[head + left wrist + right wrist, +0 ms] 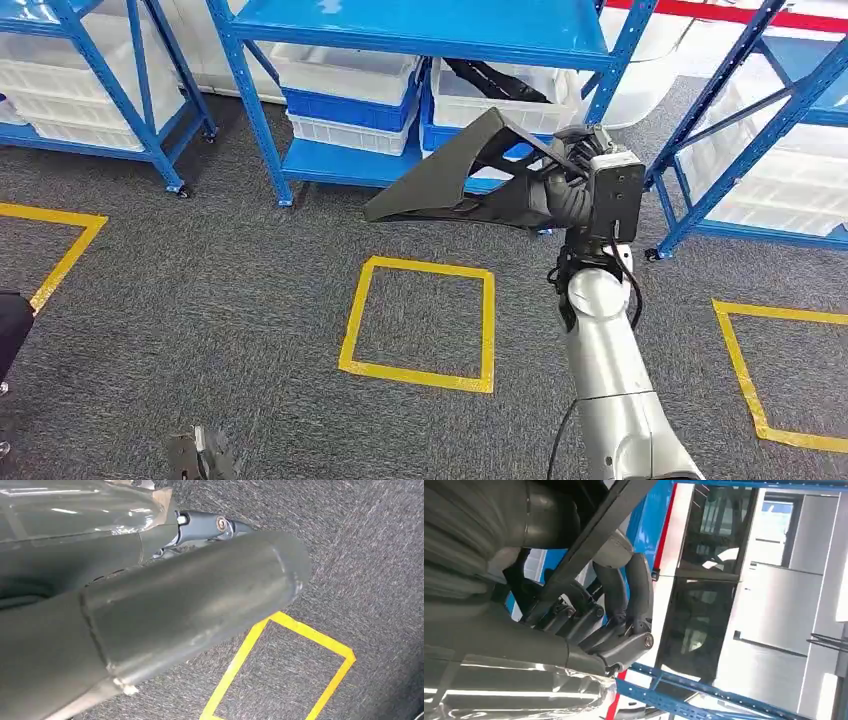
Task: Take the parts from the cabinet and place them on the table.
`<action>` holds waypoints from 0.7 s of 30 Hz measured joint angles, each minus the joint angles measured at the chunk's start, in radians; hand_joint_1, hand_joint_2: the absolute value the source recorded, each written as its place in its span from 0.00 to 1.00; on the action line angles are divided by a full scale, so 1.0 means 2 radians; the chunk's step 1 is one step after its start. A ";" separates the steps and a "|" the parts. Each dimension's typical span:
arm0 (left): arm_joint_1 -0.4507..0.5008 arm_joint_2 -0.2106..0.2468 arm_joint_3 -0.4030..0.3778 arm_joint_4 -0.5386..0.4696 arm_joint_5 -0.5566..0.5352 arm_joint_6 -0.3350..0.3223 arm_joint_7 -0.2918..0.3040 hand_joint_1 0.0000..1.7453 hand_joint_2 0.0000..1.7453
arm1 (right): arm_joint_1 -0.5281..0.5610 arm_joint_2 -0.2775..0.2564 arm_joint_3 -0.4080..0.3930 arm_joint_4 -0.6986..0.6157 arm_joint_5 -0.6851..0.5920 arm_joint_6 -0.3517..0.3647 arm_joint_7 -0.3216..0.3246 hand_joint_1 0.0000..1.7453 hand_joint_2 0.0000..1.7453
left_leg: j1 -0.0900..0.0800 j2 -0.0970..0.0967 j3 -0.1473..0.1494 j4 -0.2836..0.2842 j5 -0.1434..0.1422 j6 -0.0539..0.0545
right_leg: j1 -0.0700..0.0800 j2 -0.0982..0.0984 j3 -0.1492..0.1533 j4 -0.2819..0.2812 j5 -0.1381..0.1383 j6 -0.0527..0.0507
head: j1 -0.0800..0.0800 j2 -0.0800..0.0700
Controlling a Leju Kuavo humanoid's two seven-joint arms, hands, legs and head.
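- Right hand [572, 195] grips a black part [455, 180], fingers [624, 595] wrapped around one of its bars.
- Part juts out to the hand's left, held in the air above the carpet [250, 300].
- Rack [400, 40] stands just beyond the hand, with white bins [345, 75] on its lower shelves; a second rack [760, 130] stands to its right.
- Yellow tape square [420, 320] lies on the carpet below the part.
- Left hand [150, 610]: thumb seen close above carpet; its state I cannot tell.

Black angular part [450, 180] in right robot hand [565, 195] before blue shelving [420, 30]
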 joint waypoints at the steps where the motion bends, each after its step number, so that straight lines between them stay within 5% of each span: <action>1: 0.000 0.000 0.000 0.000 0.000 0.000 0.000 0.00 0.00 | 0.000 0.000 0.000 0.000 0.000 0.001 -0.001 1.00 1.00 | 0.000 0.000 -0.002 0.000 0.002 0.001 | -0.001 0.000 -0.001 -0.001 -0.001 0.002 | 0.000 0.000; 14: 0.000 0.000 0.003 0.000 0.001 0.001 -0.005 0.00 0.00 | -0.009 0.000 0.000 0.009 0.003 0.008 -0.013 1.00 1.00 | 0.000 0.001 -0.004 -0.005 0.008 -0.002 | -0.001 0.000 -0.002 -0.009 0.004 0.016 | 0.000 0.000; 20: 0.000 0.001 0.007 0.000 0.001 0.001 -0.005 0.00 0.00 | -0.010 0.002 0.001 0.015 0.020 -0.001 -0.015 1.00 1.00 | -0.004 -0.001 -0.011 -0.005 0.015 0.007 | -0.007 -0.002 -0.002 -0.013 0.016 0.031 | -0.001 0.000; 21: 0.000 0.001 0.008 0.000 0.002 0.001 -0.005 0.00 0.00 | -0.010 0.002 0.001 0.015 0.023 -0.001 -0.015 1.00 1.00 | 0.001 -0.002 -0.009 -0.010 0.023 0.010 | -0.006 -0.002 -0.007 -0.009 0.016 0.032 | 0.000 0.000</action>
